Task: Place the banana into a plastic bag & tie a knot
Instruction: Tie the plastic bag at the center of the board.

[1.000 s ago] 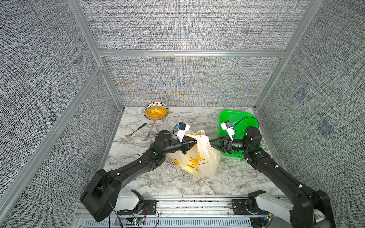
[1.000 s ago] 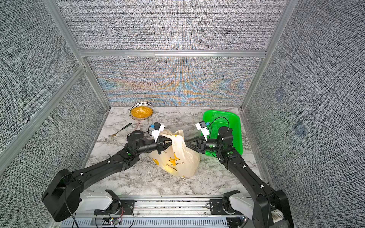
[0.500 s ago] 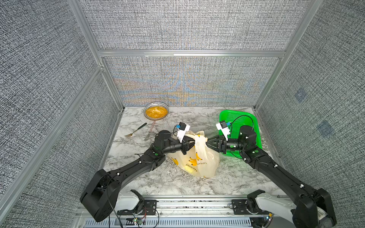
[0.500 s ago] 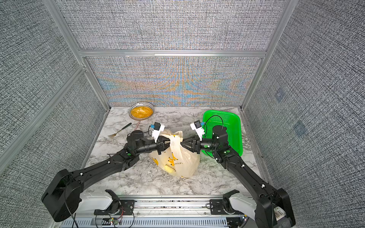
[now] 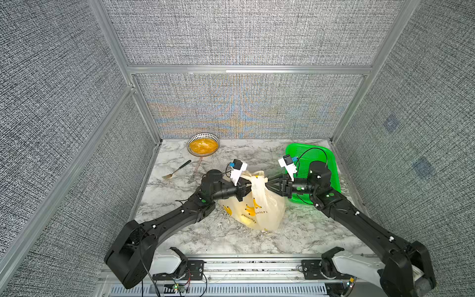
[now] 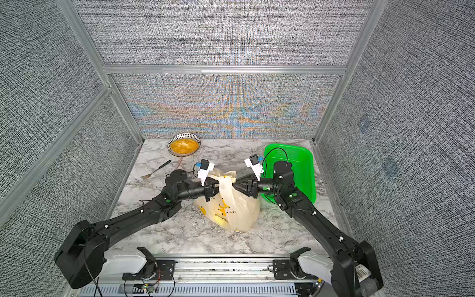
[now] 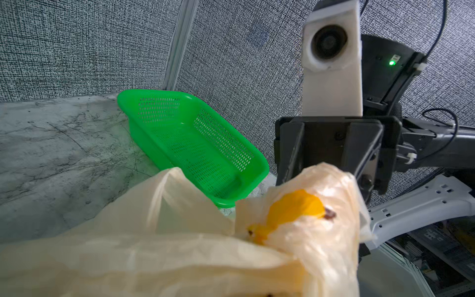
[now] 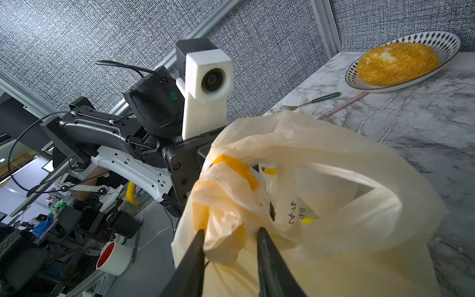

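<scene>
Step in hand: tying the knot. The thin translucent cream plastic bag (image 5: 267, 208) with yellow banana print sits mid-table on the grey-veined marble tabletop (image 5: 205, 236). The banana (image 6: 219, 219) is judged inside, since yellow shows through the lower wall.

The left gripper (image 5: 247, 185) is clamped tight on the bag's top. The right gripper (image 5: 268, 185) faces it with jaws part-way apart, straddling a wad of handle plastic; a firm pinch is not confirmed. No knot is visible.

Next: close the right gripper, cross the tails, pull outward.

Room: the green perforated plastic basket (image 5: 321, 154) crowds the right wrist. The black-handled fork (image 5: 176, 171) and the patterned bowl of yellow food (image 5: 203, 134) are well clear.
</scene>
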Motion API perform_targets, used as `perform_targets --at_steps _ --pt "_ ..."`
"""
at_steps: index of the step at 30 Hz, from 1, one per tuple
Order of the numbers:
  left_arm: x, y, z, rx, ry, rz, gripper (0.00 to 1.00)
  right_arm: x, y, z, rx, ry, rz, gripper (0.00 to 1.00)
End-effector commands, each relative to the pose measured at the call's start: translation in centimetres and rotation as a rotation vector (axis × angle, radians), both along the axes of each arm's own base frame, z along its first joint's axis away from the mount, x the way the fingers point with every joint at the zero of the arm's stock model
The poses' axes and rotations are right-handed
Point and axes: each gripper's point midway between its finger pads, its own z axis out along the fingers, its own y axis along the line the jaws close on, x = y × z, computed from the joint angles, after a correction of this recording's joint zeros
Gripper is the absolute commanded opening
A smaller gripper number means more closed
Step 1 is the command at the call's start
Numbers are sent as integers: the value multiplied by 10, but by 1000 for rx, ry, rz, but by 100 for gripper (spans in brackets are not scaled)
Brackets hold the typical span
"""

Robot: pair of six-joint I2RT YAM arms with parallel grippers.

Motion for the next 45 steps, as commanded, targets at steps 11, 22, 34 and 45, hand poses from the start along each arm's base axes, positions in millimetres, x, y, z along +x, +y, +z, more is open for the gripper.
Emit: perform_targets --at_steps 11,22,34,45 --pt "-5 0 1 3 -7 -23 0 3 1 9 11 -35 -14 0" --pt "-20 10 13 -1 15 -39 0 42 -31 6 -126 -100 -343 0" --pt "-48 38 14 35 94 -4 0 66 -44 -17 -199 -59 -473 0" --pt "-35 66 8 67 136 202 0 104 -93 -18 -302 -52 -789 0"
